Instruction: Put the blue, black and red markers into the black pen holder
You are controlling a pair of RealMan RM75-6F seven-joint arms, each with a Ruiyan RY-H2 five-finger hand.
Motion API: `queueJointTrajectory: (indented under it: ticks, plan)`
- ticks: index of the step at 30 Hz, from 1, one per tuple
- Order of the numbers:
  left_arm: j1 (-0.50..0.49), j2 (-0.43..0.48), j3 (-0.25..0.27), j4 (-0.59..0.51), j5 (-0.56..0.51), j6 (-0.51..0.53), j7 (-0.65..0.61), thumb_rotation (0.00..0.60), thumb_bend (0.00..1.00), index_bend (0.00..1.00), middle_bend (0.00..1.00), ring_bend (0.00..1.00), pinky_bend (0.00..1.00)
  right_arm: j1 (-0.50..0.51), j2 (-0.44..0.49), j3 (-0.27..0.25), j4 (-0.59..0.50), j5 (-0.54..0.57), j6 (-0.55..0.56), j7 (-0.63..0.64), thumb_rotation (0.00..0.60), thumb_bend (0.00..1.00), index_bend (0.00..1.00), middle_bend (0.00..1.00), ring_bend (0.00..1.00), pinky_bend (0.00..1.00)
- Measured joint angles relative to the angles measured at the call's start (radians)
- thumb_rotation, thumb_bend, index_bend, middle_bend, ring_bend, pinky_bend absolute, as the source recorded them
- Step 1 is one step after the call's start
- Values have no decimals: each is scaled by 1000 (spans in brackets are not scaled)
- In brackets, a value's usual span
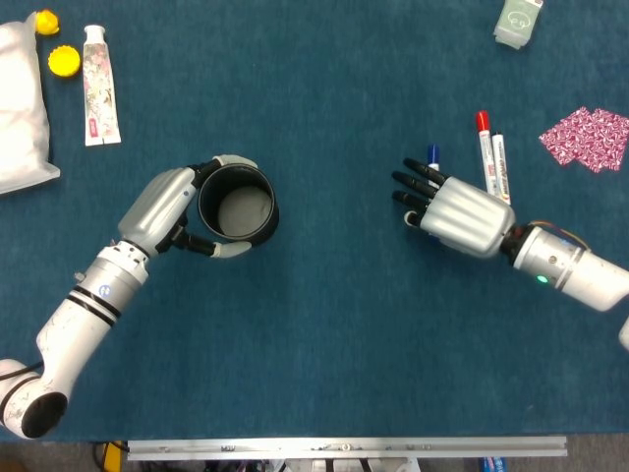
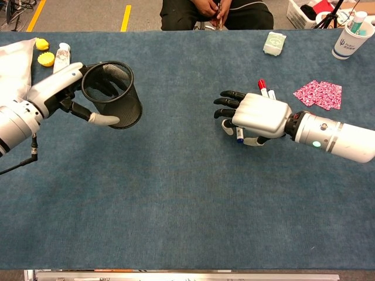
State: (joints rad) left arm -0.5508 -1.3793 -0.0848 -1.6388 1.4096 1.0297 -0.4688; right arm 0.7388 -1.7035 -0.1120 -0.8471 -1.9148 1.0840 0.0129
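Observation:
My left hand (image 1: 162, 206) (image 2: 55, 91) grips the black mesh pen holder (image 1: 274, 211) (image 2: 126, 114) from its left side, and the cup looks empty. My right hand (image 1: 462, 211) (image 2: 258, 114) is down at the table with fingers spread over the blue marker (image 1: 432, 155) (image 2: 239, 134). It hides the marker's middle, so only the two ends show. I cannot tell whether the hand touches it. The red marker (image 1: 483, 138) (image 2: 262, 85) and the black marker (image 1: 499, 157) (image 2: 270, 92) lie side by side just behind the right hand.
A white tube (image 1: 98, 84), yellow caps (image 1: 64, 61) and a white bag (image 1: 20, 108) sit at the far left. A pink patterned cloth (image 1: 588, 138), a green-white packet (image 1: 518, 22) and a paper cup (image 2: 348, 38) are at the right and back.

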Motion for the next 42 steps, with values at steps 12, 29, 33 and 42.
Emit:
queueJointTrajectory:
  ticks: [12, 29, 33, 42]
  plan:
    - [3, -5, -3, 8, 2, 2, -11, 595, 145, 229, 410, 329, 281, 15, -23, -10, 25, 35, -13, 0, 600, 260, 536, 220, 56, 22]
    - [5, -3, -9, 11, 3, 4, -18, 585, 144, 223, 410, 329, 281, 27, 16, 0, -64, 76, 10, -6, 600, 284, 653, 295, 67, 22]
    - [6, -1, -10, 13, -2, 1, -19, 587, 144, 223, 410, 329, 281, 27, 39, 14, -118, 93, 23, -1, 600, 285, 674, 310, 82, 21]
    - [0, 0, -13, 19, -10, -16, -27, 589, 144, 223, 410, 329, 281, 26, 121, 73, -309, 161, 43, 32, 600, 287, 700, 332, 99, 21]
